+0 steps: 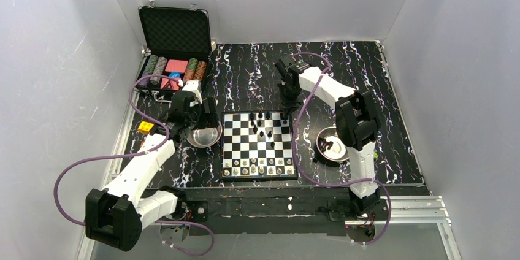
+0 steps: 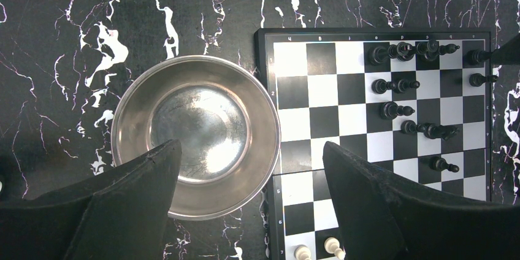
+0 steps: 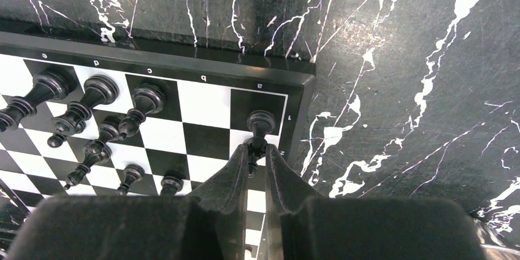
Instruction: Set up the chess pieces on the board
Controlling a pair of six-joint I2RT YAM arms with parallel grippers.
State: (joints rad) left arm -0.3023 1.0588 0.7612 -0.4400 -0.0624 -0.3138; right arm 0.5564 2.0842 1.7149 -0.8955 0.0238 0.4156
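The right gripper (image 3: 258, 149) has its two fingers squeezed shut on a small black piece (image 3: 261, 122). The wide foot of the piece pokes out past the fingertips. The piece is over the black corner square of the board (image 3: 202, 103), at the far right corner. I cannot tell if its foot touches the square. Just beside it, on the same end of the board, more black pieces (image 3: 92, 97) stand close together on the far rows.

The left gripper (image 2: 250, 148) has its jaws wide apart and holds nothing. One of its fingers (image 2: 135, 198) hangs over a shiny metal bowl (image 2: 129, 113), and the other hangs over the left edge of the board. This bowl sits on the table (image 1: 245, 76), touching or almost touching the left side of the board.

The board lies flat in the middle of the table, between the two arms. White pieces (image 1: 257, 163) stand in rows along its near edge.

A second bowl (image 1: 323, 149) sits near the right side of the board, with some black pieces in it. An open black case (image 1: 175, 30) with striped chips (image 1: 156, 67) stands at the far left corner of the table.
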